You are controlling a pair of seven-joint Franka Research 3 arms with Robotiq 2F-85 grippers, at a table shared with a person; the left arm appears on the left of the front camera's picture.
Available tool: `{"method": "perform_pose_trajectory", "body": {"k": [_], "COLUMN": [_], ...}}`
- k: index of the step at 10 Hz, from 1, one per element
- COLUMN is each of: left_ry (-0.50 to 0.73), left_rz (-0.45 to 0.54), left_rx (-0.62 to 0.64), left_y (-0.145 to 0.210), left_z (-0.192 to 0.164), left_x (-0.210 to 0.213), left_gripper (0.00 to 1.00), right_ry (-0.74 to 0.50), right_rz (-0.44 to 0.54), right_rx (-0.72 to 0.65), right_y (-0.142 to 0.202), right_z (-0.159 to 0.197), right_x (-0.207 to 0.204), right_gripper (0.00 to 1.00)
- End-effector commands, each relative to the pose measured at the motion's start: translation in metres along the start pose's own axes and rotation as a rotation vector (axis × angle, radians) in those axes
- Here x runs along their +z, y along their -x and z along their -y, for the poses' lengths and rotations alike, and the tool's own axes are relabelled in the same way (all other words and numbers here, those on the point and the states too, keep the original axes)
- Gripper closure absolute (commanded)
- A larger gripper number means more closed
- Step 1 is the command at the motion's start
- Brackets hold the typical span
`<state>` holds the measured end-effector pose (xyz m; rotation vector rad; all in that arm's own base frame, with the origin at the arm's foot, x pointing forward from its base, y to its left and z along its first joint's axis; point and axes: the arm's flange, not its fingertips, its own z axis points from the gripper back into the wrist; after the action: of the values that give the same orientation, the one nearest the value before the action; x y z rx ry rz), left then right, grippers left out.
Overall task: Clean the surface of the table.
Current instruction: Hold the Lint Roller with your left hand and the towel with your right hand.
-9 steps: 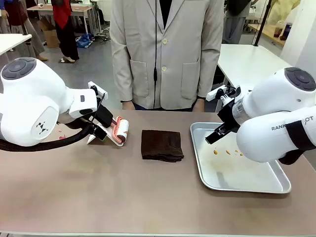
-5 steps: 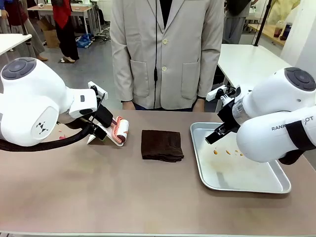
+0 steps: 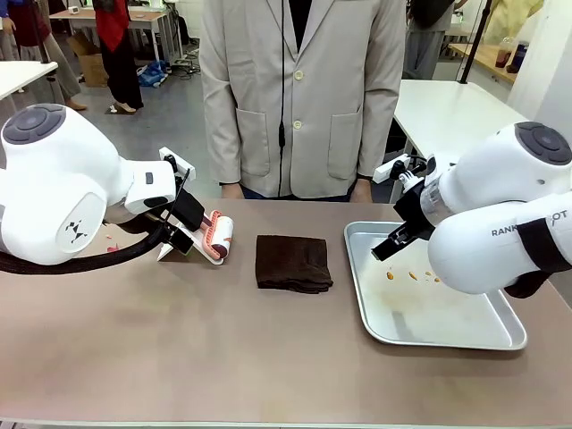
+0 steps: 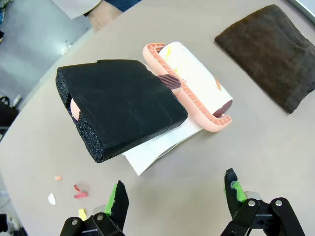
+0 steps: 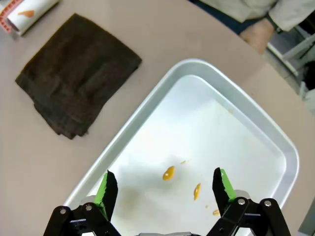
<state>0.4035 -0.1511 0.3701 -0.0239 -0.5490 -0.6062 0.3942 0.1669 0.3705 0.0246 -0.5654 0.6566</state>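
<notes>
Taupe worktop (image 3: 223, 357) spans the scene, with scraps (image 4: 78, 191), perhaps paper, at its left end; the open left pincer (image 4: 174, 184) hovers near the black foam handle (image 4: 123, 103) of the lint roller (image 4: 197, 83) and should close squarely across it, while the right pincer (image 5: 165, 176) gapes over the tray (image 5: 221, 128).

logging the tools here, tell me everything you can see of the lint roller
The lint roller has a salmon-pink ribbed plastic frame around a white sticky roll flecked with small coloured bits, and a thick handle wrapped in black foam. It lies on a white stand on the table, left of the folded brown cloth. The open left gripper hovers by the handle, not gripping it.
</notes>
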Motion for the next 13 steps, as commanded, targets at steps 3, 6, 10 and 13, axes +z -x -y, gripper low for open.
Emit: {"method": "perform_pose_trajectory", "body": {"k": [3,6,10,13], "left_ry": [0.0,0.141,0.234,0.512], "left_rz": [0.0,-0.056,-0.133,-0.004], "left_rx": [-0.001,0.012,0.173,0.392], "left_y": [0.0,0.006,0.027,0.051], "left_z": [0.0,-0.003,-0.025,-0.097], "left_x": [0.0,0.022,0.09,0.131], "left_gripper": [0.0,0.0,0.0,0.0], "right_ry": [0.0,-0.112,-0.557,-0.792], "right_rz": [0.0,-0.149,-0.217,-0.111], "right_rx": [0.0,-0.294,-0.507,-0.688], "right_y": [0.0,0.001,0.022,0.054], "right_z": [0.0,0.009,0.039,0.09], "right_x": [0.0,0.016,0.08,0.136], "right_gripper": [0.0,0.0,0.0,0.0]}}
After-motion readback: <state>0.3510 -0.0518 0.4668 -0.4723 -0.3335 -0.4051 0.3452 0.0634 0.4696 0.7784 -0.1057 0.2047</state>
